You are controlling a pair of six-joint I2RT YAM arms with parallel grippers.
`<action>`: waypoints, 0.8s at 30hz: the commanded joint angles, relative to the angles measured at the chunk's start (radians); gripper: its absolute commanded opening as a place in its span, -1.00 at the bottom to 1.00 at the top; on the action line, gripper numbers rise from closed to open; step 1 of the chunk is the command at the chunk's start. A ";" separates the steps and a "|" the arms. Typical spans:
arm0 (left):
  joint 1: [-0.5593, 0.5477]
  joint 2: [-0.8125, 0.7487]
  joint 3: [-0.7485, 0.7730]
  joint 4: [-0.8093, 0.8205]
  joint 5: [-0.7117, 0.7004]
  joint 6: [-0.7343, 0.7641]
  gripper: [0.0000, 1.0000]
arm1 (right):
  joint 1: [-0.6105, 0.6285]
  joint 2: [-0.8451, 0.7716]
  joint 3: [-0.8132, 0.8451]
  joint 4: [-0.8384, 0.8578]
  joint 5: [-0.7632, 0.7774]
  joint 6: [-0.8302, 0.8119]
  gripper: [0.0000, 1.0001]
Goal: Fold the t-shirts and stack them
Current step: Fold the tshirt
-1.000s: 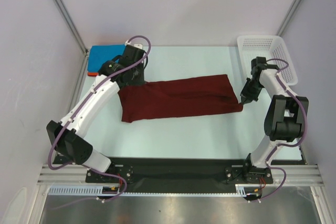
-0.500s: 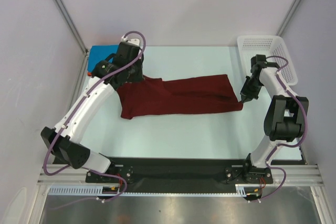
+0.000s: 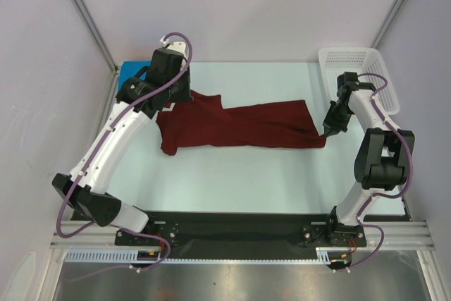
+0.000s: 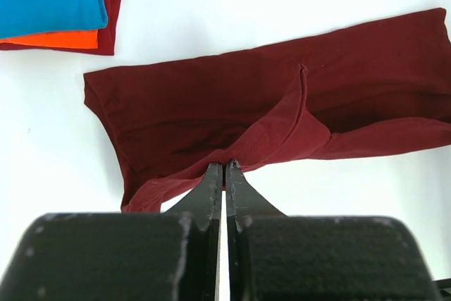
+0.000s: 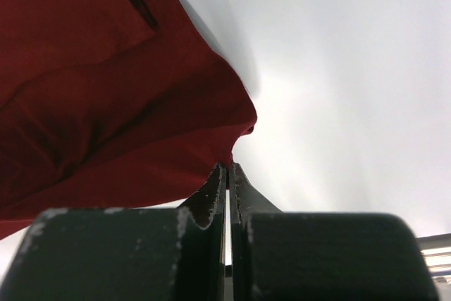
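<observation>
Your left gripper [image 4: 224, 168] pinches the maroon t-shirt [image 3: 254, 126] by its hem, raised near the table's [image 3: 268, 174] far-left corner; your right gripper [image 5: 230, 167] clamps the other end near the right edge, probably anchoring the fold.

L arm [image 3: 116, 139] & R arm [image 3: 371, 112]: white shells, black joint blocks. Purple cable [image 3: 176, 35] loops out behind L gripper [image 4: 224, 166]; same on R. Fingers [image 4: 210, 192] matte black, tapering to thin tips.
</observation>
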 commanded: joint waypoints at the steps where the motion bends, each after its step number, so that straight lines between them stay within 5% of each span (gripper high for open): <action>1: 0.004 -0.046 0.000 0.024 -0.017 0.014 -0.99 | 0.007 0.005 0.034 -0.015 0.002 -0.015 -1.00; 15: 0.003 -0.247 -0.360 0.046 0.067 -0.145 -0.99 | 0.008 -0.015 0.033 0.002 -0.018 -0.007 -1.00; 24: 0.003 -0.221 -0.088 0.014 0.002 -0.104 -0.99 | 0.020 -0.067 0.132 -0.020 -0.053 0.019 -1.00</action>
